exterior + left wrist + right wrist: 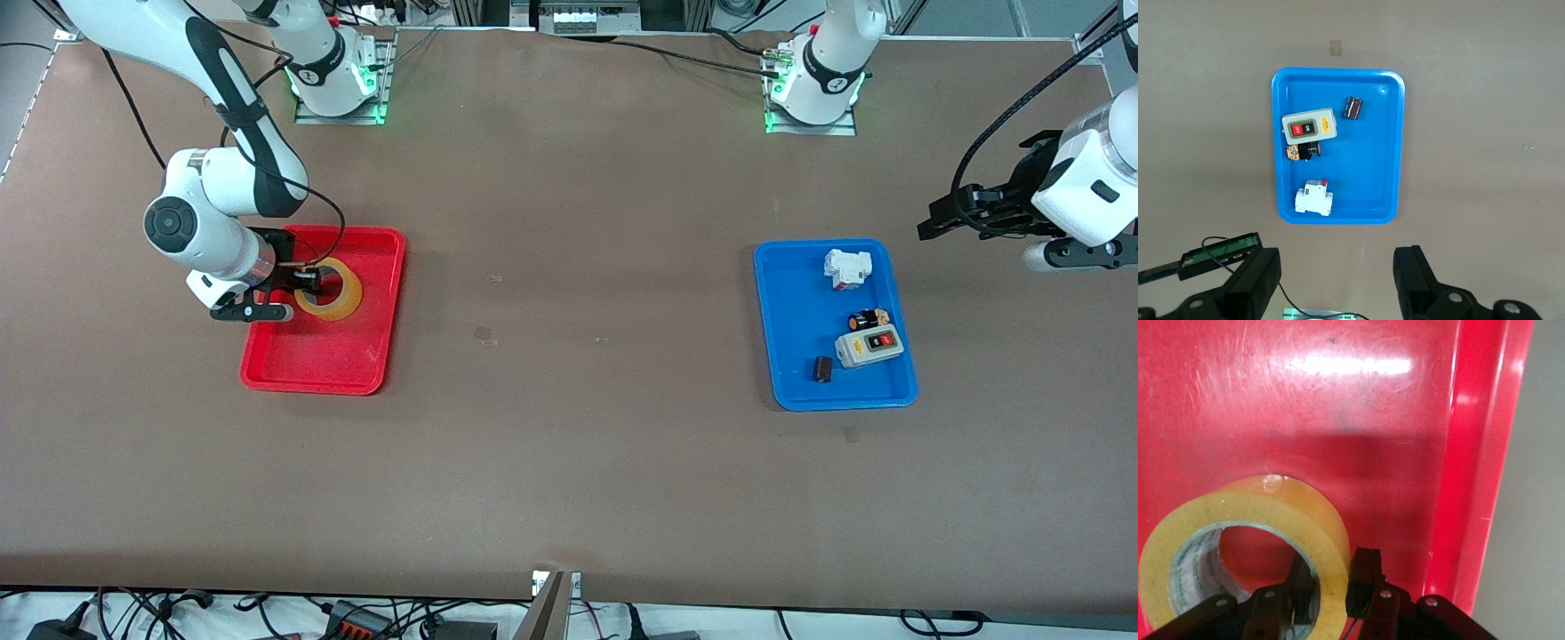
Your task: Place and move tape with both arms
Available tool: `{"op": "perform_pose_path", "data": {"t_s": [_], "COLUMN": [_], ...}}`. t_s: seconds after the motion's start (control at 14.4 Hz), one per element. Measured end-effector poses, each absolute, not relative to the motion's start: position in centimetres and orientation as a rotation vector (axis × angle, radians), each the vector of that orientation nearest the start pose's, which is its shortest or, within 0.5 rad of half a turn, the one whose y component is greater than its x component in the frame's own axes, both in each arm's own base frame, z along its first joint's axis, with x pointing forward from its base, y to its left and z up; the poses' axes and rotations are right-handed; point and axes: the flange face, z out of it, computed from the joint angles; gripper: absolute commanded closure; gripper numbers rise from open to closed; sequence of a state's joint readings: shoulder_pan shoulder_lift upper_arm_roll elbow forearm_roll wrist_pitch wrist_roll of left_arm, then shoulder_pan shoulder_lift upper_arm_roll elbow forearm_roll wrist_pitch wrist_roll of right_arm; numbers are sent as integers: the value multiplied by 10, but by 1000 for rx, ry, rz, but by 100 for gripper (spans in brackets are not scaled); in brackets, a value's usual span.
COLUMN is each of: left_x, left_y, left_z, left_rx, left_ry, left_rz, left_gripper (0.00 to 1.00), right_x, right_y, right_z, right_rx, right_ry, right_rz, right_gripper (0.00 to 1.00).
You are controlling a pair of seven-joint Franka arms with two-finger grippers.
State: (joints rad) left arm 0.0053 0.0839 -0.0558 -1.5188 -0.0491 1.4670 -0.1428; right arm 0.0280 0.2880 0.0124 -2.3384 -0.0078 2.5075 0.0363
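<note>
Tape roll in the red tray, toward its end farther from the front camera. Right pincer clamped on the roll's wall, one finger inside the hole, one outside. Best set down here in the red tray and let go, roll kept level so the thin wall cannot slip. Well apart from the red tray, toward the left arm's end: blue tray of small parts. Left pincer waiting wide over bare counter.
</note>
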Motion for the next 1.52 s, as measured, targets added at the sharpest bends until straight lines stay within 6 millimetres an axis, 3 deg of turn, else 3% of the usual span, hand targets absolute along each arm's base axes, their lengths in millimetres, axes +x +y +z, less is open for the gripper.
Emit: {"op": "perform_pose_path", "data": {"t_s": [0.14,0.21,0.28,0.42,0.62,0.83,1.04,1.52], "left_x": [567,567,567,567,567,567,566,567], "left_y": [-33,-33,-33,-33,-33,-33,-33,-33], "left_z": [594,593,593,593,593,594,594,598], "left_rx": [-3171,-3171,-3171,-3171,-3171,-3171,-3171,-3175], "left_ry": [-143,-143,-143,-143,-143,-143,-144,-145], "left_rz": [222,222,221,222,222,220,218,188], "left_gripper": [0,0,0,0,0,0,0,0], "right_x": [502,502,502,502,504,515,527,565], "right_y": [20,20,19,16,9,8,8,18], "right_z": [201,201,201,201,205,229,273,393], "right_rx": [-3141,-3141,-3140,-3140,-3140,-3143,-3143,-3144], "right_ry": [-27,-33,-37,-29,-6,-3,-4,-30], "right_rz": [174,172,172,173,155,60,-57,-53], "right_gripper": [85,61,24,3,2,2,2,2]}}
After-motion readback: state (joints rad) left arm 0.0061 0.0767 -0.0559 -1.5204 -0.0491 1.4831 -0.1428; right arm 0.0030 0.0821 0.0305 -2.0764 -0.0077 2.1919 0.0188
